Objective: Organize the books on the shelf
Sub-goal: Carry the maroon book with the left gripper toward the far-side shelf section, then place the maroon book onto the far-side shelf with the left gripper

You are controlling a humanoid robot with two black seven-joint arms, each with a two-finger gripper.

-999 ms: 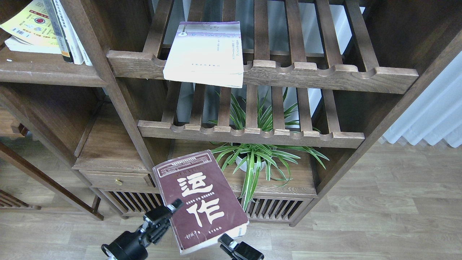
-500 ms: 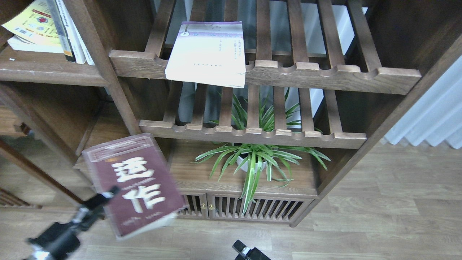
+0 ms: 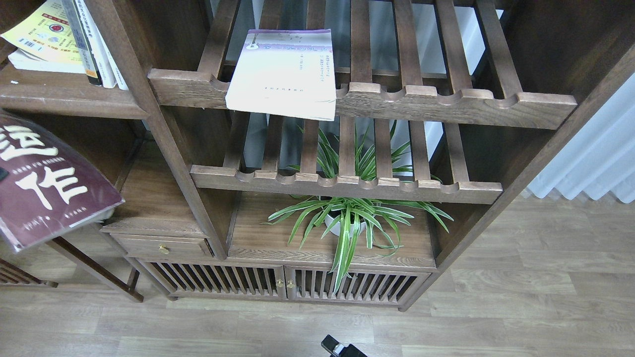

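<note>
Nearest, the right end effector (image 3: 342, 349) barely pokes in at the bottom edge, below the spider plant (image 3: 349, 218); whether its fingers are apart or together I cannot tell. Left of the plant, the maroon book (image 3: 44, 183) hangs tilted at the picture's edge, under the shelf (image 3: 69, 96). Above the plant, the white-lavender book (image 3: 285, 74) lies on the slatted rack (image 3: 446, 101).

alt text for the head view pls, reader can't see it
A maroon book with cream characters hangs at the left edge, below the solid shelf holding other books. A white-lavender book lies on the upper slatted rack; a potted plant sits below.
</note>
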